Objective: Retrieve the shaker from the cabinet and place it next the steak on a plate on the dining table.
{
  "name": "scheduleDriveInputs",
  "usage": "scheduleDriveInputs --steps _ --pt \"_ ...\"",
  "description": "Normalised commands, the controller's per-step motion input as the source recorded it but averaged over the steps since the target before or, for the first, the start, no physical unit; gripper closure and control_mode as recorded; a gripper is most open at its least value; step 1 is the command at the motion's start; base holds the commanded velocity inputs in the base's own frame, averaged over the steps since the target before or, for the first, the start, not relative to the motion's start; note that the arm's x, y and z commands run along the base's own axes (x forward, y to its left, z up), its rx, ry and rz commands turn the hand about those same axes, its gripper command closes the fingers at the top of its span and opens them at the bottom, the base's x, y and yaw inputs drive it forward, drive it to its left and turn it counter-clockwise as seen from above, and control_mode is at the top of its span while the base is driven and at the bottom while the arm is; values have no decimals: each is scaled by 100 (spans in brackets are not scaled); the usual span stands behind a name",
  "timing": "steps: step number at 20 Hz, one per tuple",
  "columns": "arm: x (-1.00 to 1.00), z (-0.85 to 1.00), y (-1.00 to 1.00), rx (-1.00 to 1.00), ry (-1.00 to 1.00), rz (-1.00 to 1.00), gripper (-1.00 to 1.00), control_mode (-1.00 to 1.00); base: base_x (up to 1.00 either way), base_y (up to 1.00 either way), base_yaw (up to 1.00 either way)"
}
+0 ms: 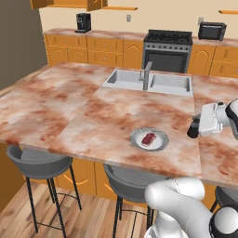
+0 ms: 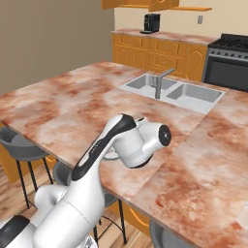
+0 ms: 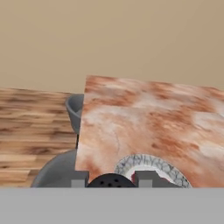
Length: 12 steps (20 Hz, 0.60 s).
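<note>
A home kitchen: a sink sits in the island, with stove, coffee machine and microwave behind it.

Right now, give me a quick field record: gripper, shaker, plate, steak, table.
gripper: shut on the shaker, held over the dining table to the right of the plate
shaker: black, gripped between the fingers, its dotted cap seen in the hand view
plate: light grey, on the table near its front edge
steak: lying on the plate
dining table: marbled top, with a sink set in it
</note>
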Motion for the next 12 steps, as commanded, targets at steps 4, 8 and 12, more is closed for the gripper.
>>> scheduleDriveInputs --steps 4,8,12 --pt "21 -21 -13 0 0 0 100 -100 0 0 0" --pt "23 -39 -11 0 0 0 100 -100 0 0 0" --pt "25 -42 -9 0 0 0 100 -100 0 0 0"
